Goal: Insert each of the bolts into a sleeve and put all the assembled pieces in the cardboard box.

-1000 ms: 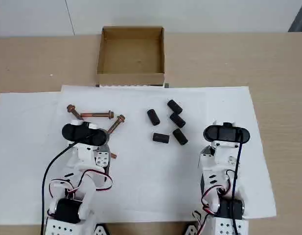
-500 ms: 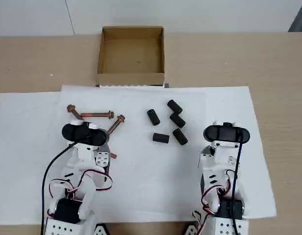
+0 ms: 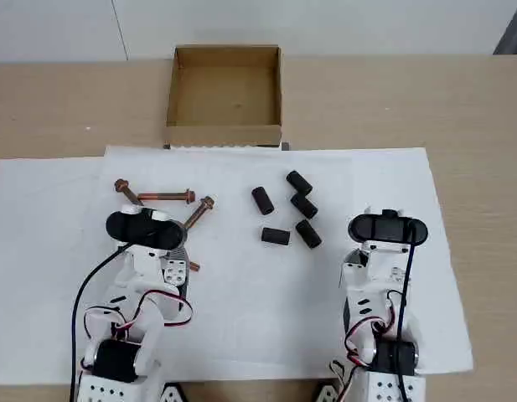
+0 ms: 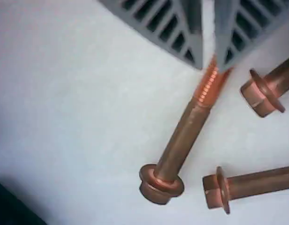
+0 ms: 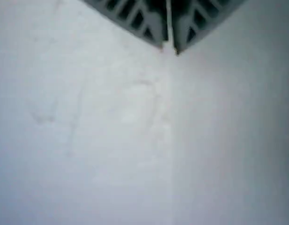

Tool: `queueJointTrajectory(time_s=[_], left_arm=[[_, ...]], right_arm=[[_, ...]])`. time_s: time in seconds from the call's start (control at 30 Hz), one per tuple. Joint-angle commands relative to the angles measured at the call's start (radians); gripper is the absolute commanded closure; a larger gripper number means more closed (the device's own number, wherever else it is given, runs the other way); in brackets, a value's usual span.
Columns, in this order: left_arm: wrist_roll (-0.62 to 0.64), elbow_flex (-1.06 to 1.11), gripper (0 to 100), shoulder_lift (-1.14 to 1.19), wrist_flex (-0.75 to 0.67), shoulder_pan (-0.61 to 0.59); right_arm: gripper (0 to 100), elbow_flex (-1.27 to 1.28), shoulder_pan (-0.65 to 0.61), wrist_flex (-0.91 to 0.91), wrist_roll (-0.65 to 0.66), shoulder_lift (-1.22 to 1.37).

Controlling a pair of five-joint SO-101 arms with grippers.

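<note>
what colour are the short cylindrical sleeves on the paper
Black; the five short cylindrical sleeves show best in the high view.

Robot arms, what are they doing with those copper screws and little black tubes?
Nothing is put together yet. The left gripper sits right at the threaded end of one copper bolt, with two other bolts lying beside it. The five black sleeves lie loose on the white paper, none with a bolt inside. The right gripper is shut over bare paper. The cardboard box at the far side of the table has nothing in it.
</note>
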Motion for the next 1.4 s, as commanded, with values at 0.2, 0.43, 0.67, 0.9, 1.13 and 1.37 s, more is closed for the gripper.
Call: queueJointTrajectory(time_s=[0.2, 0.43, 0.67, 0.9, 1.13, 1.37], left_arm=[[0.0, -0.001, 99, -0.008, -0.002, 0.002], [-0.046, -0.031, 99, -0.008, 0.005, -0.002], [-0.071, -0.232, 99, -0.006, 0.141, -0.071], [-0.147, -0.384, 99, 0.011, 0.247, -0.078], [-0.144, -0.601, 99, 0.213, 0.333, -0.078], [-0.123, -0.851, 99, 0.471, 0.384, -0.08]], right_arm=[[99.5, 0.009, 0.008, -0.019, -0.012, -0.019], [99.5, 0.009, 0.008, -0.019, -0.012, -0.019], [99.5, 0.009, 0.008, -0.019, -0.012, -0.019], [99.5, 0.009, 0.008, -0.019, -0.012, -0.019], [99.5, 0.009, 0.008, -0.019, -0.012, -0.019], [99.5, 0.009, 0.007, -0.019, -0.011, -0.019]])
